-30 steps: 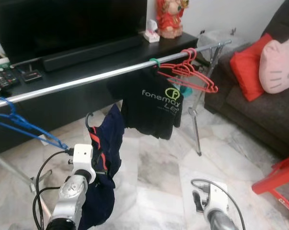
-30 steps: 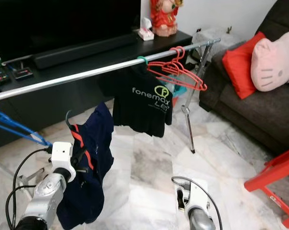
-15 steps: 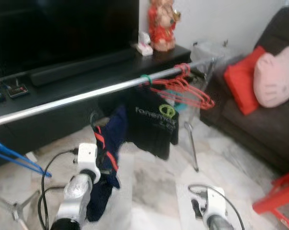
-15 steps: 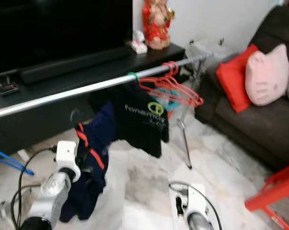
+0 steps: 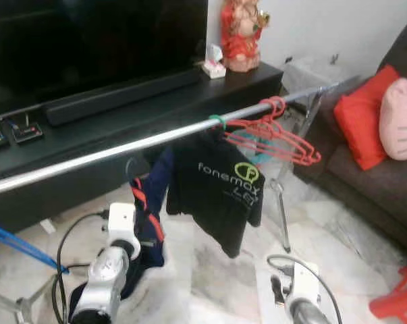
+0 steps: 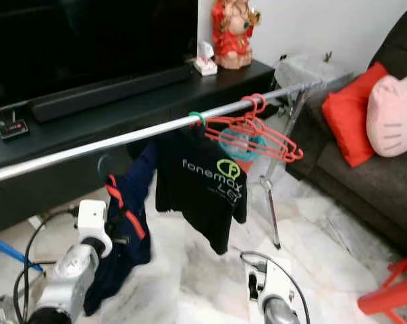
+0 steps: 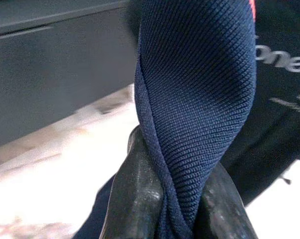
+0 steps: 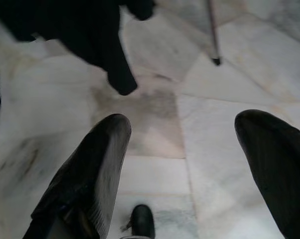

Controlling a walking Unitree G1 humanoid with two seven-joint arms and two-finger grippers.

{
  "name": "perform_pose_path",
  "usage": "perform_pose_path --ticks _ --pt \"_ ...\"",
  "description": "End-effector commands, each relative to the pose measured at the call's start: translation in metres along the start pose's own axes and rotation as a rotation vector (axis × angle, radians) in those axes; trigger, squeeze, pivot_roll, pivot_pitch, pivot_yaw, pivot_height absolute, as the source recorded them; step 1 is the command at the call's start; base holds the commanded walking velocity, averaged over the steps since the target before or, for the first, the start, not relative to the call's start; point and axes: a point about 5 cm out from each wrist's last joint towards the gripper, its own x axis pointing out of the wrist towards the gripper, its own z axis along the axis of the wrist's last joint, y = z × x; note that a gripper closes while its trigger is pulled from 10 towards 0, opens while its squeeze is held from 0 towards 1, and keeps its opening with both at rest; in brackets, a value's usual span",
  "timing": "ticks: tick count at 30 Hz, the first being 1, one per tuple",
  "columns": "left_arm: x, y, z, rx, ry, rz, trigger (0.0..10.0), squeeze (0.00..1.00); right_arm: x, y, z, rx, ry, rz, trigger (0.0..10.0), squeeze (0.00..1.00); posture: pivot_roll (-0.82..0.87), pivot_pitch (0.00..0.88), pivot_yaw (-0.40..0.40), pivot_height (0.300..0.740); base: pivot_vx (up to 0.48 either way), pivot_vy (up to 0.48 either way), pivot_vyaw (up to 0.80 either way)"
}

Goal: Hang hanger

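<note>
A silver rail (image 5: 88, 158) crosses the room in front of me. On it hang a black printed T-shirt (image 5: 220, 196) on a green hook and several bare red hangers (image 5: 277, 131). My left gripper (image 7: 177, 199) is shut on a navy garment with a red stripe (image 5: 152, 202), its fingers (image 7: 135, 194) pinching a fold of the cloth. The garment hangs from a dark hanger whose hook (image 5: 129, 165) stands just below the rail, left of the T-shirt. My right gripper (image 8: 189, 144) is open low over the marble floor.
Behind the rail a black TV console (image 5: 190, 88) carries a soundbar and a red figurine (image 5: 242, 34). A dark sofa with red (image 5: 365, 121) and pink cushions is at the right. The rack's leg (image 5: 283, 216), a red stool (image 5: 399, 300) and a blue hanger (image 5: 14, 243) are nearby.
The camera view has shifted. My left gripper, still holding the navy garment, has come nearer the rail, so the hanger hook now sits just under it. The right gripper stays low.
</note>
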Motion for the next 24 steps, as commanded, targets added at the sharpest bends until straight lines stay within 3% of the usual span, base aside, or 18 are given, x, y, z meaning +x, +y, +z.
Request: perform_pose_path --ticks 1,13,24 --pt "0.001 0.002 0.008 0.006 -0.037 0.011 10.0 0.0 -0.002 -0.003 -0.005 0.012 0.007 -0.008 10.0 0.0 0.0 0.0 -0.038 0.74 0.0 0.0 0.0" --pt "0.005 0.007 0.014 0.04 -0.042 0.054 10.0 0.0 -0.002 -0.004 -0.006 0.011 0.011 -0.008 10.0 0.0 0.0 0.0 -0.039 0.74 0.0 0.0 0.0" --pt "0.027 -0.012 0.025 0.081 -0.019 0.037 10.0 0.0 -0.002 -0.004 -0.006 0.01 0.01 -0.001 10.0 0.0 -0.01 0.0 -0.033 0.74 0.0 0.0 0.0"
